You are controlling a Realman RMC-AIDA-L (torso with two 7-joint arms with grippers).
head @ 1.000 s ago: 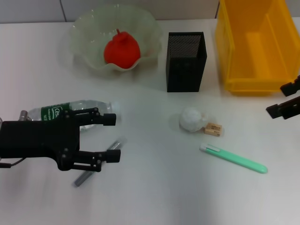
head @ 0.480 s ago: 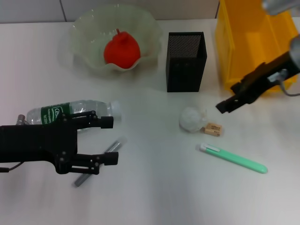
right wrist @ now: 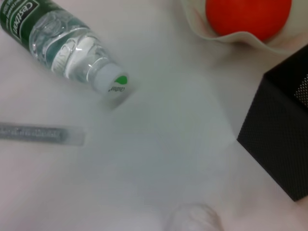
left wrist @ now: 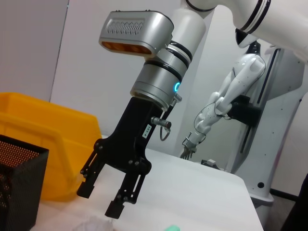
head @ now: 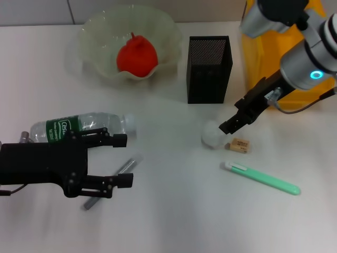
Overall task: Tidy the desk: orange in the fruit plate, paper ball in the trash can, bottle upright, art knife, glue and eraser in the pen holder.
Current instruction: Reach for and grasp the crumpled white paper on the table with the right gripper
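The orange lies in the fruit plate at the back. The bottle lies on its side at the left, cap toward the middle. My left gripper is open, just in front of the bottle and over the art knife, whose grey body is partly hidden. My right gripper is open and hangs just above the white paper ball; the left wrist view shows its jaws apart. The eraser and the glue lie close by. The pen holder stands beside the trash can.
The right arm crosses in front of the trash can and hides much of it. The right wrist view shows the bottle, the art knife, the pen holder and the paper ball below it.
My right arm has swung in from the right edge to just over the paper ball. My left gripper has drifted slightly back toward the left, still open.
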